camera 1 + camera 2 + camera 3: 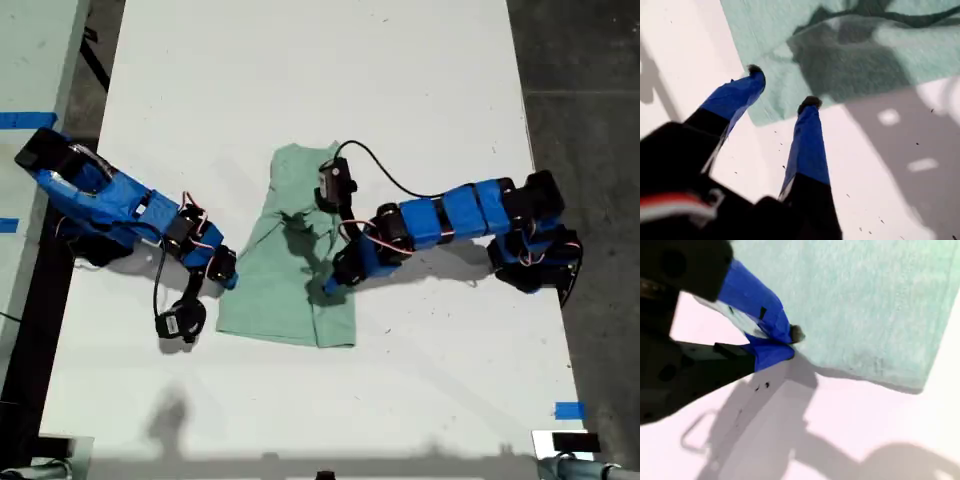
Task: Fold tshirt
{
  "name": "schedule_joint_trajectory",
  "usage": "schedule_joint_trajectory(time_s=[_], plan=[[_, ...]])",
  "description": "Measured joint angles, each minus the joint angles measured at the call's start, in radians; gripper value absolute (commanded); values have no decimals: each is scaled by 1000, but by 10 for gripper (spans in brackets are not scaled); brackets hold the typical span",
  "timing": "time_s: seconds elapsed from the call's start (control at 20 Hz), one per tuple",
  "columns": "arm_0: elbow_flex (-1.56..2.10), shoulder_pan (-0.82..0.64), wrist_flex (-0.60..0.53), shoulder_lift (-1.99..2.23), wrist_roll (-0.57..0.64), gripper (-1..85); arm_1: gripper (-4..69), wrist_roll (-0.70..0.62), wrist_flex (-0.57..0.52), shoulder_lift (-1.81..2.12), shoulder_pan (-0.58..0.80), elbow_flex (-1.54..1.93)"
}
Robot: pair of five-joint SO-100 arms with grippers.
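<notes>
The pale mint-green tshirt (280,290) lies partly folded into a narrow shape in the middle of the white table (300,70). My first gripper (335,283) belongs to the arm coming from the exterior view's right. It is open (783,87), both fingertips hovering above the tshirt's edge. My second gripper (228,275) comes from the exterior view's left and is shut (794,342) on the side edge of the tshirt (865,300), near a hem corner.
A cable (400,185) arcs over the first arm above the cloth. Blue tape marks (570,410) sit near the table's front right in the exterior view. A second pale table (30,60) stands beyond a gap on that view's left, dark floor (590,100) on its right.
</notes>
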Motion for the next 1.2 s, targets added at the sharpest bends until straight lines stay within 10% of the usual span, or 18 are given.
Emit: schedule_joint_trajectory(time_s=[0.25,0.8,0.9,1.2], plan=[[-25,-41,221,112,-11,1,177,9,0,0,-2,3],[-511,-46,103,-259,126,4,170,9,-6,0,-5,20],[-525,-54,37,-342,156,163,169,9,-15,0,-5,20],[-588,-66,72,-466,207,231,167,12,-18,0,-12,28]])
